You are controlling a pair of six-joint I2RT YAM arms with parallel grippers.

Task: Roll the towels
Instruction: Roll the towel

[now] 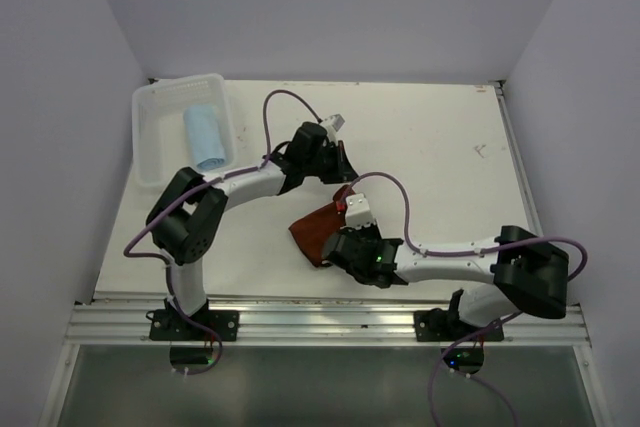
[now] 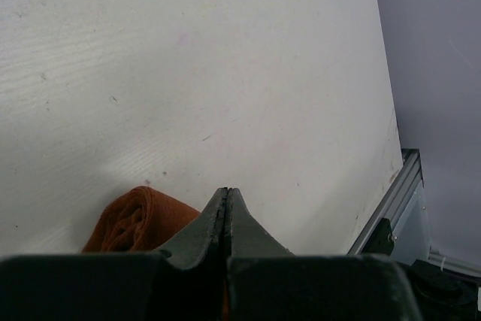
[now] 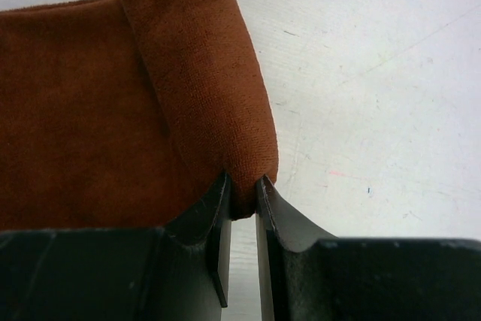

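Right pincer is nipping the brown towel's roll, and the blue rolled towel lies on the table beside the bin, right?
No: the blue rolled towel lies inside the bin, not beside it, as the top view shows. The right pincer does nip the roll of the brown towel.

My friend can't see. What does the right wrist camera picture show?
The right gripper pinches the end of a rolled-up edge of a rust-brown towel. The towel's flat part spreads left, and the white table shows on the right.
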